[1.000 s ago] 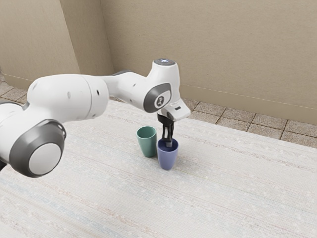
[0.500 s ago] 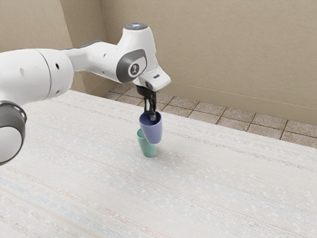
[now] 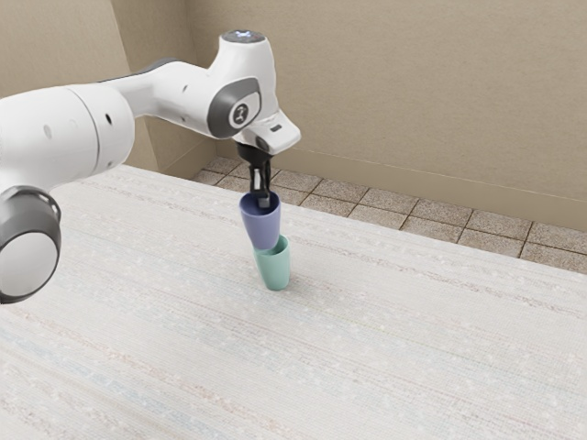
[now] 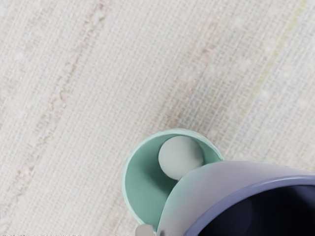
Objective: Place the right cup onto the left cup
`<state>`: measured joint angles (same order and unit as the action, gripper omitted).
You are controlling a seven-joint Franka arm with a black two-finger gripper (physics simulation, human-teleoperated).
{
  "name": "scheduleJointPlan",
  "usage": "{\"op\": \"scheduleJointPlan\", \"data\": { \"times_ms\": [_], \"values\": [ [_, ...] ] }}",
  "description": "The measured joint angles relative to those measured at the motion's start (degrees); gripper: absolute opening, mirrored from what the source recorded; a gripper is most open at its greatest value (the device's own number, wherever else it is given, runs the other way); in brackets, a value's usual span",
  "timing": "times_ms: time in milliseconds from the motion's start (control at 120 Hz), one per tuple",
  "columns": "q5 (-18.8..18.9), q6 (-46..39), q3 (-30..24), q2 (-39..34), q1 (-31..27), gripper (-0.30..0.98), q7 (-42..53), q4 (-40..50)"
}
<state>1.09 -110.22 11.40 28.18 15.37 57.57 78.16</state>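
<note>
Blue cup held up over the green cup's mouth
In the exterior view, the gripper (image 3: pixel 263 201) is clamped on the wall of the blue cup (image 3: pixel 261 227), a fingertip showing inside its rim; the cup is off the table (image 3: pixel 413 339), its base overlapping the rim of the green cup (image 3: pixel 276 270), which stands upright on the table; whether the two cups touch I cannot tell. Behind are a tiled floor (image 3: pixel 436 211) and a beige wall (image 3: pixel 394 92). In the wrist view, the blue cup covers part of the green cup's mouth, and a pale round patch (image 4: pixel 180 158) shows inside the green cup.
</note>
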Motion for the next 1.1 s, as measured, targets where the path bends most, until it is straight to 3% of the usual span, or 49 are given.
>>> {"op": "scheduleJointPlan", "data": {
  "times_ms": [358,708,908,1100],
  "values": [
    [1.0,0.2,0.0,6.5,-0.3,-0.10,1.2,-6.1],
    [0.3,0.1,-0.1,7.8,-1.0,-0.09,2.1,-6.8],
    [-0.6,0.6,-0.2,7.3,-1.0,0.34,2.6,-6.7],
    [-0.3,2.2,-0.1,5.0,-0.8,0.54,2.9,-6.3]
  ]
}}
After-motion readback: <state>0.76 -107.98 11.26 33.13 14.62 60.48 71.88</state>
